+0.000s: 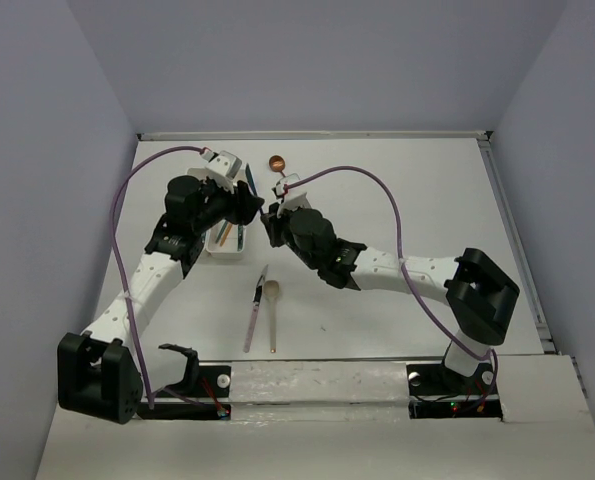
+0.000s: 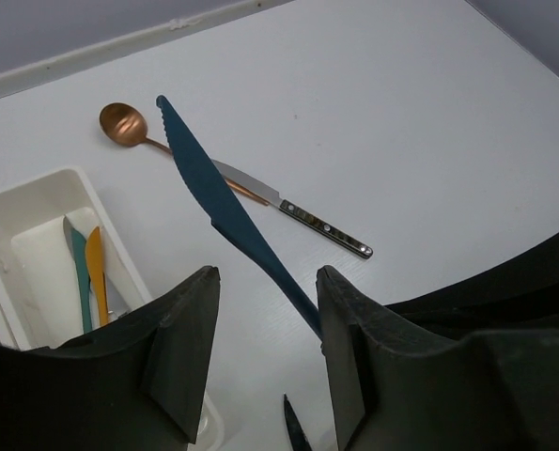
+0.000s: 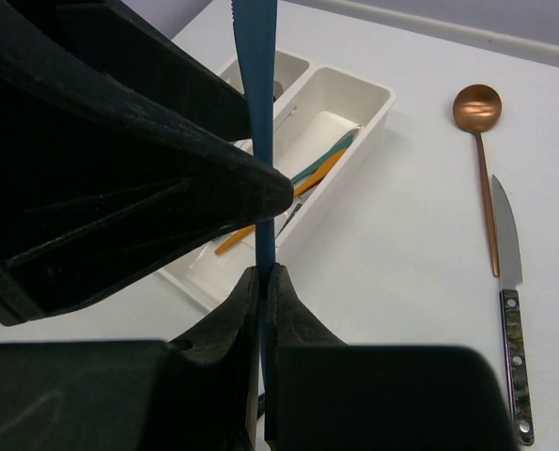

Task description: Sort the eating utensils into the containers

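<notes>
My right gripper [image 3: 263, 274] is shut on the handle of a dark teal knife [image 3: 257, 94], held in the air beside the two white trays [image 3: 378, 99]. My left gripper [image 2: 265, 277] is open, and the knife's handle [image 2: 260, 258] passes between its jaws, close against the right finger [image 2: 340, 310]. Both grippers meet at the trays in the top view, the left [image 1: 249, 208] and the right [image 1: 269, 222]. The near tray [image 2: 44, 193] holds a teal utensil [image 2: 78, 272] and an orange one [image 2: 95, 268].
A copper spoon [image 2: 124, 124] and a silver knife with a dark handle [image 2: 302, 214] lie together to the right of the trays. A pink-handled knife [image 1: 254, 312] and a beige spoon [image 1: 273, 305] lie nearer the arm bases. The back wall edge [image 1: 317, 134] is beyond.
</notes>
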You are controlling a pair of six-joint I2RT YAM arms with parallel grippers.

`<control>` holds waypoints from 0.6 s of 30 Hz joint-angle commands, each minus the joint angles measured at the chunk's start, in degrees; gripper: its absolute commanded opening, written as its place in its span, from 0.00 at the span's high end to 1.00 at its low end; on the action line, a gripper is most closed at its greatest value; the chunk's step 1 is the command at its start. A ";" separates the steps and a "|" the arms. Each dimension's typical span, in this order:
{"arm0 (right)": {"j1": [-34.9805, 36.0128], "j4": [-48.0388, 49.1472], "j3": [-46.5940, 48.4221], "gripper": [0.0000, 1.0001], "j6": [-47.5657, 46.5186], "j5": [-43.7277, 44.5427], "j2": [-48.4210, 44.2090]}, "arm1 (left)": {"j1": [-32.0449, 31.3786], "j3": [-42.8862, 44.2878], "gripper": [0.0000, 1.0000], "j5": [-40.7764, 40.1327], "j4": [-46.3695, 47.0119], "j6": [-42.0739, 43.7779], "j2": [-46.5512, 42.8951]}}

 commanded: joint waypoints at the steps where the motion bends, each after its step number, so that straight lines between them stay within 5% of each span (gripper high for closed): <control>1: 0.39 4.68 2.28 1.00 0.75 -0.52 -0.11 | -0.02 0.81 0.47 1.48 1.20 -1.55 1.97; 5: 0.39 4.68 2.63 1.00 1.01 -0.61 0.60 | -0.02 0.29 0.52 4.83 1.46 -3.30 4.08; 12: 0.39 2.93 4.12 1.00 1.02 -0.35 3.14 | -0.02 0.37 1.00 4.57 1.28 -3.40 4.45; 14: 0.39 -0.32 5.96 1.00 1.36 0.00 4.46 | 0.41 0.02 1.00 1.33 1.28 -2.52 4.27; 18: 0.39 -3.23 5.01 0.63 2.77 0.53 4.38 | 4.53 -1.38 1.00 -3.07 2.60 -0.14 5.76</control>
